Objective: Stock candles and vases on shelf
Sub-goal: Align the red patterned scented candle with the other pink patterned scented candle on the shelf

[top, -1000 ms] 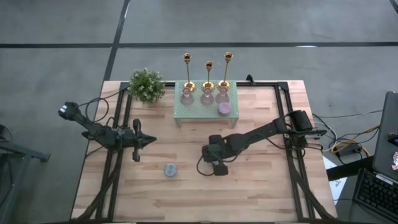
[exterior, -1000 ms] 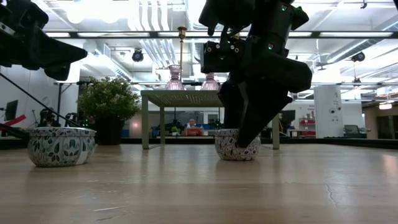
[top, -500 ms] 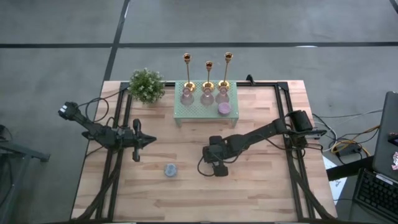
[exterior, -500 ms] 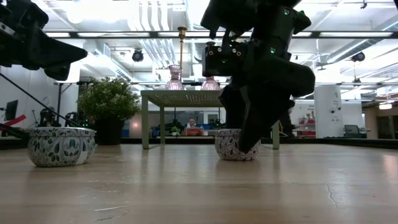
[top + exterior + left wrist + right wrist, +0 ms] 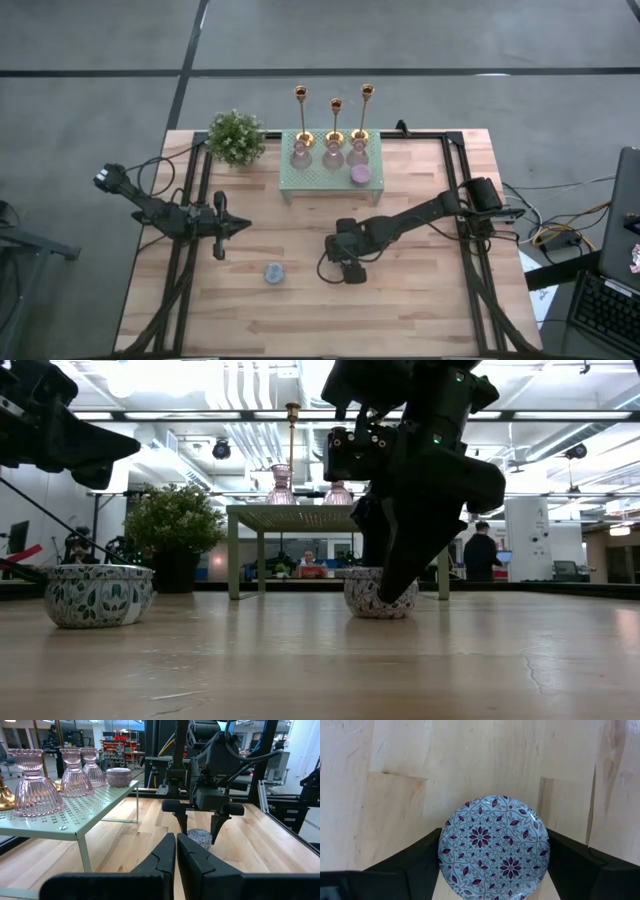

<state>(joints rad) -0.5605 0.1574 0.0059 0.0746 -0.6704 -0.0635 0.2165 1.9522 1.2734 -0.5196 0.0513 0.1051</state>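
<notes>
One candle (image 5: 493, 846) sits squarely between your right gripper (image 5: 351, 270) fingers, still on the table, with both fingers closed in against its sides. A shallow grip may let it slip on the lift. Your left gripper (image 5: 232, 228) waits pinched shut, well away. Ahead of the hand, the shelf (image 5: 293, 177) already holds another candle beside the vases (image 5: 332, 156); crowd them and you could knock one.
</notes>
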